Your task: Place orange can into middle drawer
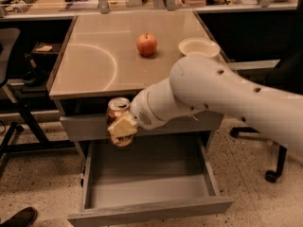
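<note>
The can (117,113) is off the tabletop (94,67) and in the air, upright with its silver top showing. It hangs in front of the closed upper drawer front (80,126), just below the tabletop's front edge. The end effector (121,128) is closed on the can: a pale finger (124,126) lies across the lower front of the can, and the can's top rises clear above it. The wrist joins from the right, so the can sits at the left tip of the end effector. Directly beneath is the drawer (151,178), pulled fully open. The can is above its rear left part, apart from the grey floor and not touching any wall. The white arm (227,93) runs from the right edge of the view, crossing in front of the cabinet's right half. On the tabletop, well behind the can, a red apple (147,44) stands near the middle. A pale bowl (199,47) sits to its right, near the right edge. A dark shoe (18,217) shows on the speckled floor at lower left.
</note>
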Robot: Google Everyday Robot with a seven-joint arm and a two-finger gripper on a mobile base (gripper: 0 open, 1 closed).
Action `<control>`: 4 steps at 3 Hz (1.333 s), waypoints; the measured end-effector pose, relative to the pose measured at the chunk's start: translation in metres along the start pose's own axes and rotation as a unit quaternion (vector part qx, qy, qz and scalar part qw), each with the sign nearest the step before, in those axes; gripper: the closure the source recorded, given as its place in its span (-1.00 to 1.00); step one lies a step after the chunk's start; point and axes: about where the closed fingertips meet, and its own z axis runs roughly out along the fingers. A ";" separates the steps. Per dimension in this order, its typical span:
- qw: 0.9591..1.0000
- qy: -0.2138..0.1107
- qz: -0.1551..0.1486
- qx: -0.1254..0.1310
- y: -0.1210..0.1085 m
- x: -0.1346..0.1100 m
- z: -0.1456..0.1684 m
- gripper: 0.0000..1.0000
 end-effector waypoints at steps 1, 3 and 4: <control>0.999 0.015 0.040 -0.010 0.015 0.045 0.022 1.00; 0.999 0.010 0.046 -0.011 0.017 0.049 0.026 1.00; 0.997 0.019 0.081 0.010 0.007 0.096 0.059 1.00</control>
